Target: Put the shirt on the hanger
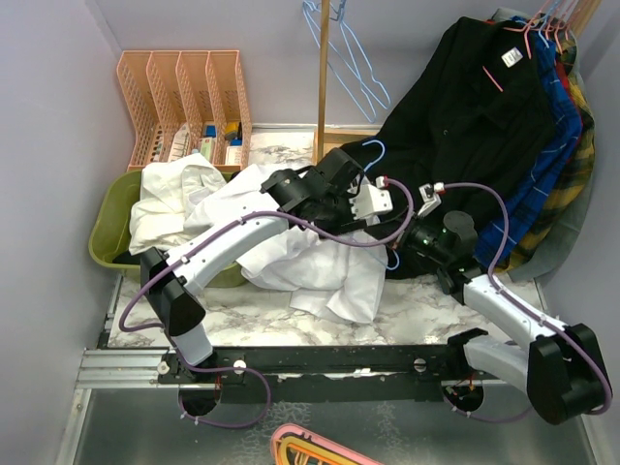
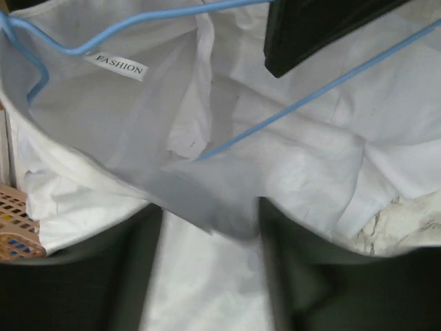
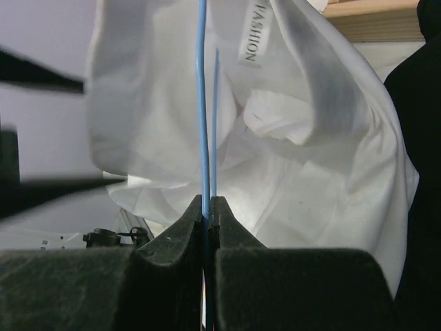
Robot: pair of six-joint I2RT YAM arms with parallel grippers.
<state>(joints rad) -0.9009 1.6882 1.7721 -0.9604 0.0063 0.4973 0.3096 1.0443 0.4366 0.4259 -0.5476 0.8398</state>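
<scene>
The white shirt (image 1: 320,266) lies bunched on the table between my arms. In the left wrist view its open collar with the neck label (image 2: 120,67) hangs before the camera. The light-blue hanger (image 2: 289,103) runs across inside the collar, with its hook at the left. My left gripper (image 2: 210,227) is open at a fold of the shirt (image 2: 207,289); in the top view the gripper (image 1: 354,215) is over the shirt's far edge. My right gripper (image 3: 209,201) is shut on the hanger's wire (image 3: 202,103), with the shirt (image 3: 317,158) draped behind it. In the top view the right gripper (image 1: 399,250) is beside the hanger's hook (image 1: 374,150).
A second white garment (image 1: 170,199) lies in a green bin (image 1: 105,242) at the left. A black shirt (image 1: 475,107) and coloured shirts hang at the back right. Spare blue hangers (image 1: 341,58) hang on a wooden post. An orange file rack (image 1: 184,97) stands behind.
</scene>
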